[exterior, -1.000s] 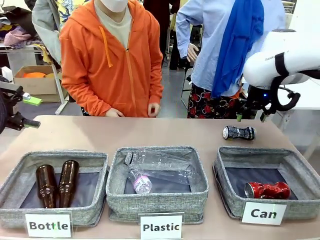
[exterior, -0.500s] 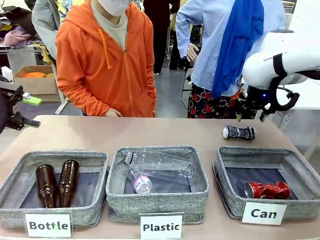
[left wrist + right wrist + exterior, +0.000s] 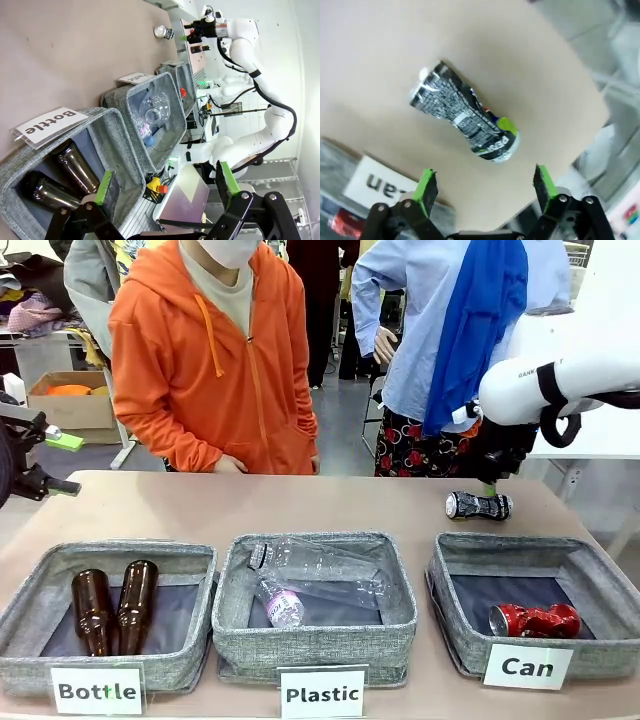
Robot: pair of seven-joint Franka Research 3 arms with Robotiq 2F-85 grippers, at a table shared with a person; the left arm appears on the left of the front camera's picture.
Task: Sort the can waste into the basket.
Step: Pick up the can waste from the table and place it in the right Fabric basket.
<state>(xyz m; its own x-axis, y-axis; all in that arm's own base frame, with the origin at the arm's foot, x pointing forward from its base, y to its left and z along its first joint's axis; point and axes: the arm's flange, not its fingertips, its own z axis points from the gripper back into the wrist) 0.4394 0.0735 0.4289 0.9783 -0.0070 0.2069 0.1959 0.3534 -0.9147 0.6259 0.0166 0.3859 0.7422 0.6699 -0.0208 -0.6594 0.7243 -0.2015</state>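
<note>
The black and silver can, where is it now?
In the front view the black and silver can lies on the table's right side, just behind the Can basket, apart from it.

Black-and-silver patterned can (image 3: 463, 119), green patch at one end, ahead of green-padded black right gripper (image 3: 484, 187). Red can (image 3: 535, 620) in grey basket (image 3: 530, 562), dark lining, white label.
</note>
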